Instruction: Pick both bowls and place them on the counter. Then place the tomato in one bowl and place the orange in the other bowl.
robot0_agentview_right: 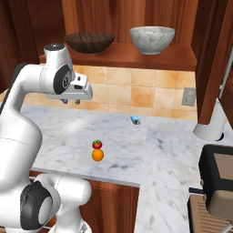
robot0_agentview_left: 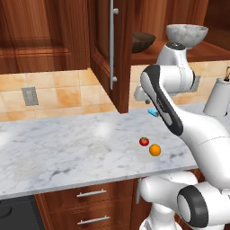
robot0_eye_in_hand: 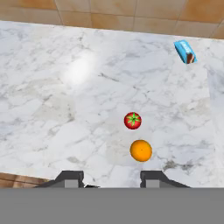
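1. A white robot arm stands at a marble worktop in a rendered kitchen, below a reddish-brown wooden shelf.
2. Both bowls sit on that shelf, well apart: the wide dark brown wooden bowl on one side, the deeper grey-white marbled bowl on the other. Neither is on the worktop, so judging from this, the first part of the task is not yet done.
3. The tomato and the orange lie just beside each other on the worktop, near its front edge. Neither is in a bowl.
4. A small blue packet lies farther back, near the tiled wall.
5. The tool hangs in the air above the worktop, below the shelf. Its two finger tips stand partly apart with nothing between them; it holds nothing.
6. Left to do: bring down both bowls, then put one fruit in each.
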Controlling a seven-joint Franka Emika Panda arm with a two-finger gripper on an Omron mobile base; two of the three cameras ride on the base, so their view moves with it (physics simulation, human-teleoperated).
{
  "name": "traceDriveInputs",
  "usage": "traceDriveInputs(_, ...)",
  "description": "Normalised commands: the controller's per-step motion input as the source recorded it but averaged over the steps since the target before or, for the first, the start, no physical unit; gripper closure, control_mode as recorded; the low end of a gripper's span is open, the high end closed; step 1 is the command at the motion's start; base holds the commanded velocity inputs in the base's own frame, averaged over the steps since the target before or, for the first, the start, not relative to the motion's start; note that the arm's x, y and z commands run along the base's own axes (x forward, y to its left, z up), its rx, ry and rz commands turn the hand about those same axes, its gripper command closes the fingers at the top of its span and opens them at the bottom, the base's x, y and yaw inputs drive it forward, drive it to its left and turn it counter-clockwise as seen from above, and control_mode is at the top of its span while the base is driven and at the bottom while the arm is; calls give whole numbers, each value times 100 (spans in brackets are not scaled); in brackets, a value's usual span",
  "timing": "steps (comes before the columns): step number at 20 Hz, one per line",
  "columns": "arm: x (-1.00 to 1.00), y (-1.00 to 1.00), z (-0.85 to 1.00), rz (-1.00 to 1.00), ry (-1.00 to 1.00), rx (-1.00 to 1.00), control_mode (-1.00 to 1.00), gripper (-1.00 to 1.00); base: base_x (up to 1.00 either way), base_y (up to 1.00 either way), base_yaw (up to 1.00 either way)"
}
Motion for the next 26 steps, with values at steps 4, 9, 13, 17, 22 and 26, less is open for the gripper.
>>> traceDriveInputs(4, -2, 0, 0, 0, 0, 2, -100, -100, 0, 0, 0)
traceDriveInputs(9, 0, -4, 1, 0, -5, 3, -100, -100, 0, 0, 0)
traceDriveInputs(13, 3, -15, 18, 0, 0, -8, -100, -100, 0, 0, 0)
traceDriveInputs(17, 1, -10, 23, 1, -4, -14, -100, -100, 0, 0, 0)
traceDriveInputs(22, 0, -14, 34, 7, -10, -14, -100, -100, 0, 0, 0)
traceDriveInputs(26, -5, -28, 35, 18, -14, -13, -100, -100, 0, 0, 0)
